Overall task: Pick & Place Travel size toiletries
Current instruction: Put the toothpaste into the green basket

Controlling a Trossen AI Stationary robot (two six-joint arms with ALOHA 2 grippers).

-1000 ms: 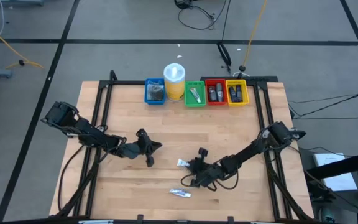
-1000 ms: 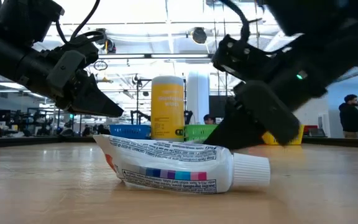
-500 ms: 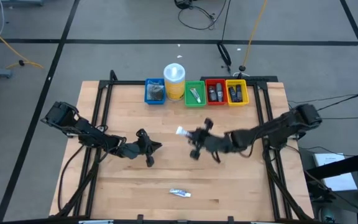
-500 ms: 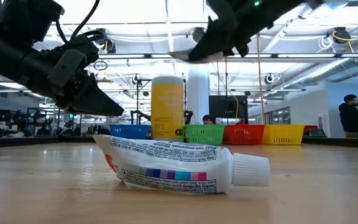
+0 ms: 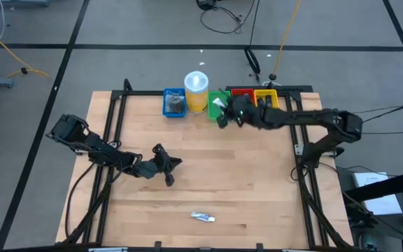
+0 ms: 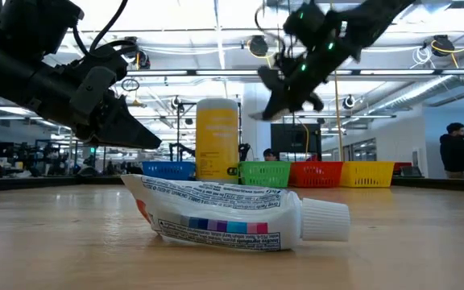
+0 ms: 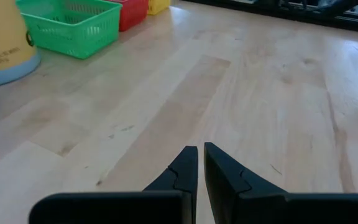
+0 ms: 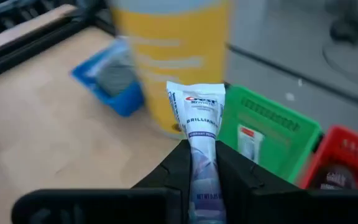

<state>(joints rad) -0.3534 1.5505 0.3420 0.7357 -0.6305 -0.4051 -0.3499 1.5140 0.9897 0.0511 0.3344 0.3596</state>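
One white-silver toothpaste tube (image 8: 196,118) is in my right gripper (image 8: 201,163), which is shut on it and hovers at the green bin (image 5: 219,105) by the table's far edge; the low view shows that gripper (image 6: 284,89) high above the table. A second tube (image 5: 203,217) lies flat on the wood near the near edge, large in the low view's foreground (image 6: 232,213). Dark oblong containers sit in the red bin (image 5: 242,103) and the yellow bin (image 5: 266,103); a wrapped grey disc is in the blue bin (image 5: 175,103). My left gripper (image 7: 201,163) is shut and waits over the table's left-middle (image 5: 166,168). My right gripper pinches the tube's body (image 8: 201,165) between its two fingers, which lie along the tube. The flat crimped end (image 8: 194,93) sticks out beyond the fingertips; the cap end is hidden behind them. The tube is lifted clear, above the green bin (image 8: 266,134).
A yellow cylinder with a white lid (image 5: 196,89) stands between the blue and green bins, close beside the carried tube (image 8: 173,56). The row of bins lines the far edge. Bare wood (image 7: 260,93) stretches across the table's middle and right. A person (image 6: 456,149) stands in the room beyond.
My right gripper, shut on the tube, has risen from the table's near-middle and travelled toward the far edge, ending over the green bin. The tube has gone from lying on the wood to being lifted clear and carried along. The other tube and my left arm have stayed put.
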